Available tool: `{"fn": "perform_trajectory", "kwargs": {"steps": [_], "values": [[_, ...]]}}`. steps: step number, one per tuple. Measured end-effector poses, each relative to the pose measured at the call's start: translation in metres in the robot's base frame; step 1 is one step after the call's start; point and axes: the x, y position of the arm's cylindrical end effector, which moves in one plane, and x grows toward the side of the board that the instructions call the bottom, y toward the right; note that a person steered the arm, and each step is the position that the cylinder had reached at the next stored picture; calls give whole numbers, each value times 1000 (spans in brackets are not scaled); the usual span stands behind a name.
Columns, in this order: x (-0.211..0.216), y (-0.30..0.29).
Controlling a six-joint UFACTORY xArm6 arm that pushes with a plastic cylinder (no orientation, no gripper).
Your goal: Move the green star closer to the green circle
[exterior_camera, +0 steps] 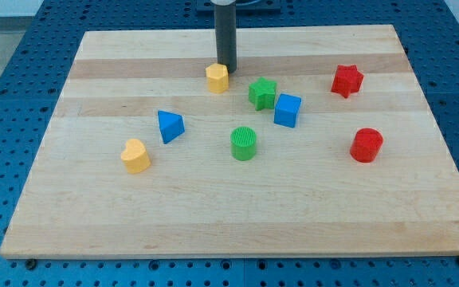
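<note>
The green star (262, 92) lies on the wooden board, a little right of centre towards the view's top. The green circle (244, 143) stands below it and slightly to the left, about a block's width apart. A blue cube (288, 110) touches or nearly touches the star's lower right side. My tip (226, 65) is at the view's top centre, right beside the upper right of a yellow hexagon block (217, 78), and to the upper left of the green star.
A blue triangle block (170, 126) and a yellow heart block (135, 155) lie on the left. A red star (347, 80) and a red cylinder (366, 145) lie on the right. The wooden board (237, 215) rests on a blue perforated table.
</note>
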Motion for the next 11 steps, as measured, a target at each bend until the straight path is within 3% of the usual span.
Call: {"fn": "perform_trajectory", "kwargs": {"steps": [3,5,8,11], "values": [[8,2],[-6,83],[58,67],[84,67]]}}
